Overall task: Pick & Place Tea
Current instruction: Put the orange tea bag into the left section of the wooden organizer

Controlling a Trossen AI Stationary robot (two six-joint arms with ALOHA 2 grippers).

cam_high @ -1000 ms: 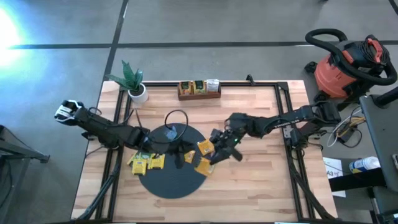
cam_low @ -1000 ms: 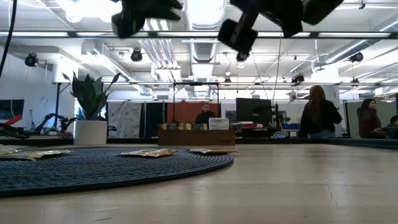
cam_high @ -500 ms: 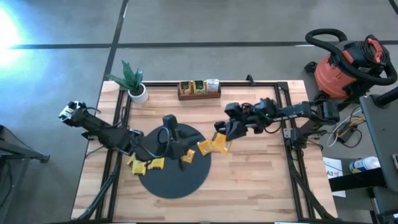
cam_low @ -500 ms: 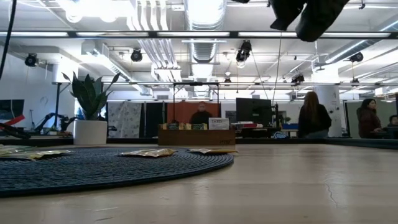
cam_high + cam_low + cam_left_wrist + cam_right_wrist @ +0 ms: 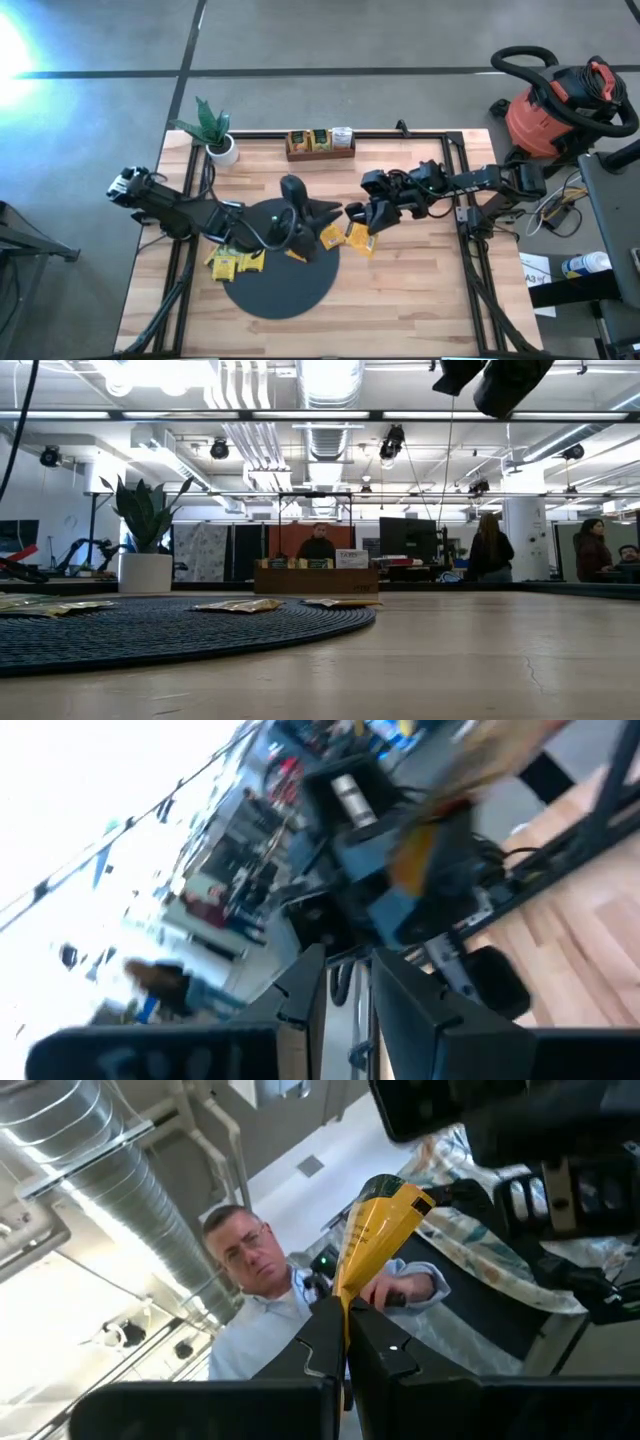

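Several yellow tea packets lie on the black round mat (image 5: 275, 285): about three at its left (image 5: 235, 263) and one at its right edge (image 5: 330, 235). They also show in the low view (image 5: 238, 605). My right gripper (image 5: 358, 222) hangs above the mat's right edge, shut on one yellow packet (image 5: 378, 1230). My left gripper (image 5: 325, 214) is raised over the mat's far part and points at the right gripper. In the left wrist view its fingers (image 5: 345, 990) stand a narrow gap apart with nothing between them. My right gripper pinches the yellow packet by one edge (image 5: 346, 1295) between its two fingers (image 5: 320, 1335). The packet sticks out past the fingertips, shows edge-on and bends slightly. It is lifted clear of the mat and the table, and the fingers slant upward.
A brown wooden tray (image 5: 320, 142) with packets stands at the table's far edge, and a potted plant (image 5: 215, 130) stands at the far left. The wood right of the mat (image 5: 420, 290) is bare. A red vacuum (image 5: 555, 105) sits off the table's right. People stand in the room behind (image 5: 490, 550).
Both grippers have risen from the mat. My right gripper has carried its packet up from the mat's right edge toward the far right and tipped its fingers upward. My left gripper has risen, swung up from pointing down to about level and left the low view.
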